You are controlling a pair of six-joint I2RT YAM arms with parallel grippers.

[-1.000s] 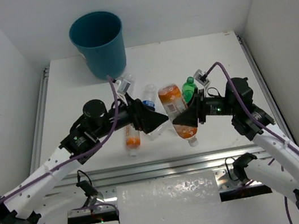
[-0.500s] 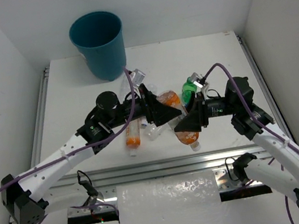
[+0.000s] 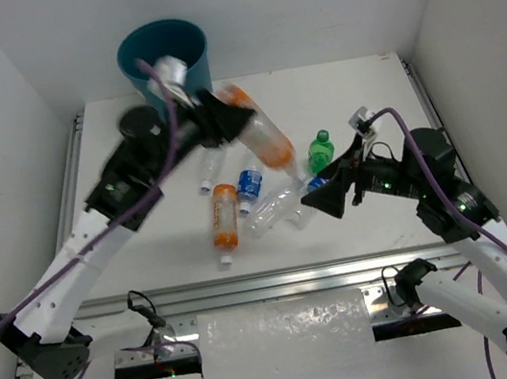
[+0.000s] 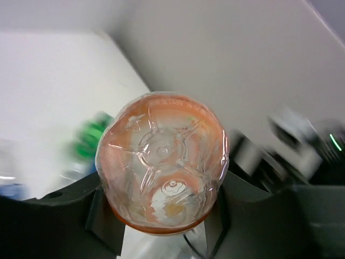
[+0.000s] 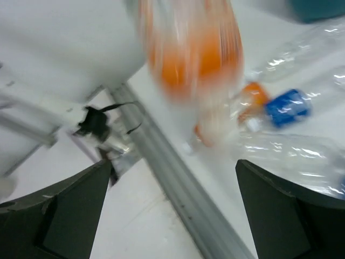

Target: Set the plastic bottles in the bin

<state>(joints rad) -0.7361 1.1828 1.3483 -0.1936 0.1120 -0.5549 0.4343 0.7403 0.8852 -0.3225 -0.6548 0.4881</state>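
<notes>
Top external view showed the left gripper (image 3: pixel 233 115) clamped on an orange-labelled bottle (image 3: pixel 267 143), lifted above the table's far middle part, its long axis slanting far-left to near-right. The bin (image 3: pixel 130 74) stood just beyond it, leftward. The right gripper (image 3: pixel 328 198) hung with jaws apart, empty.

The white table (image 3: pixel 345 96) carries an orange-labelled bottle (image 3: pixel 223 220), blue-labelled bottle (image 3: pixel 250 182), clear bottle (image 3: pixel 281 209), green bottle (image 3: pixel 321 150).

The bin (image 3: pixel 163 54) is being shown in teal-blue, the counter (image 3: pixel 364 93) in plain white. Orange is being worn by the raised bottle (image 3: pixel 261 137) and the lying bottle (image 3: pixel 224 222), green by the short bottle (image 3: pixel 320 151), a blue label by the clear bottle (image 3: pixel 250 182).
</notes>
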